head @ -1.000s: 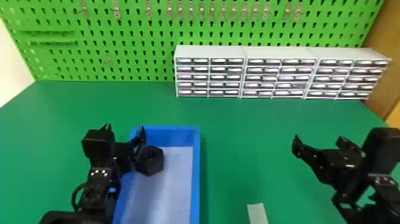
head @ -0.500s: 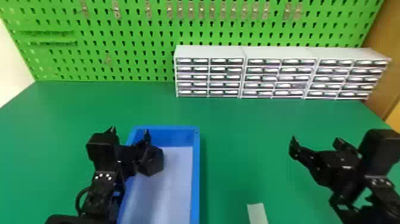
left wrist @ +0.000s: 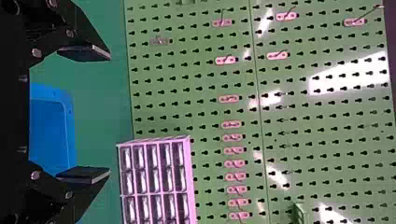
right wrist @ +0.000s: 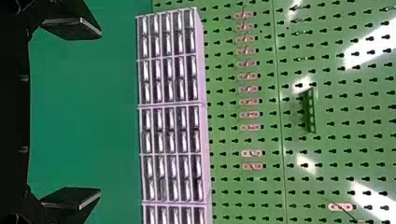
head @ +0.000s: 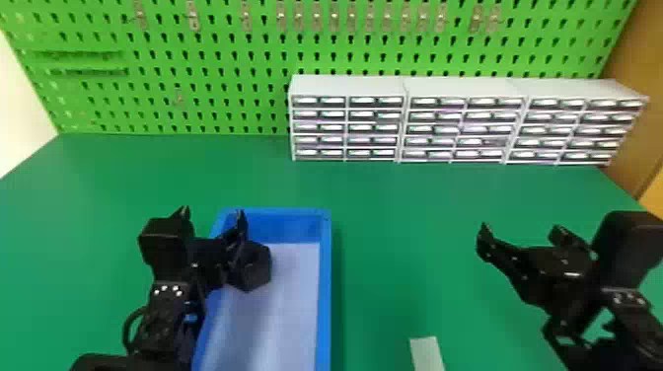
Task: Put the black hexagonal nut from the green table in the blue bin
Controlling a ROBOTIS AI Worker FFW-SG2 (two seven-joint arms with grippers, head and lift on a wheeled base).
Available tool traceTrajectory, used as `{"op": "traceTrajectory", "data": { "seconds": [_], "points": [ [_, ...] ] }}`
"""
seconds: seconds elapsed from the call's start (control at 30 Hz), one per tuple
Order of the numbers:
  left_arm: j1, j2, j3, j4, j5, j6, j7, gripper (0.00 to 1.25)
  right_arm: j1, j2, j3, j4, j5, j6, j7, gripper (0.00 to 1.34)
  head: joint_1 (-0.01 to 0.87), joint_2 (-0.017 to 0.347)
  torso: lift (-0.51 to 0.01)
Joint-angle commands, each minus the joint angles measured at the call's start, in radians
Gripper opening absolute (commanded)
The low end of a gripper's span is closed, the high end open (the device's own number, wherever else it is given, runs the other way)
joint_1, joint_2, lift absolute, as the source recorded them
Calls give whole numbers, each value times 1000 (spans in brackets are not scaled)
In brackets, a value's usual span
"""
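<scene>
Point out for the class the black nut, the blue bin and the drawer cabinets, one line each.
Black nut [head: 257,266]: head view, on its outer side.
Blue bin [head: 325,296]: head view, on its right-hand rim.
Drawer cabinets [right wrist: 169,68]: right wrist view, on a drawer front.

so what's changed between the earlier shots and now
In the head view, the left gripper is slightly further right than at first, and the right gripper has shifted slightly left. No visible grasp or release. The nut stayed inside the blue bin by its left side, and the bin kept its place.
</scene>
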Motion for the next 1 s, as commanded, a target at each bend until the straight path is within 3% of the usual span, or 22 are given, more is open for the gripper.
{"op": "traceTrajectory", "data": {
  "seconds": [0.0, 0.97],
  "points": [
    [2, -3, -1, -2, 0, 0, 0, 865, 1, 0, 2, -1, 0, 0, 0, 1224, 657, 57, -95],
    [5, -3, 5, -11, 3, 0, 0, 865, -2, 3, 2, 1, 0, 12, 0, 1224, 657, 57, -95]
  ]
}}
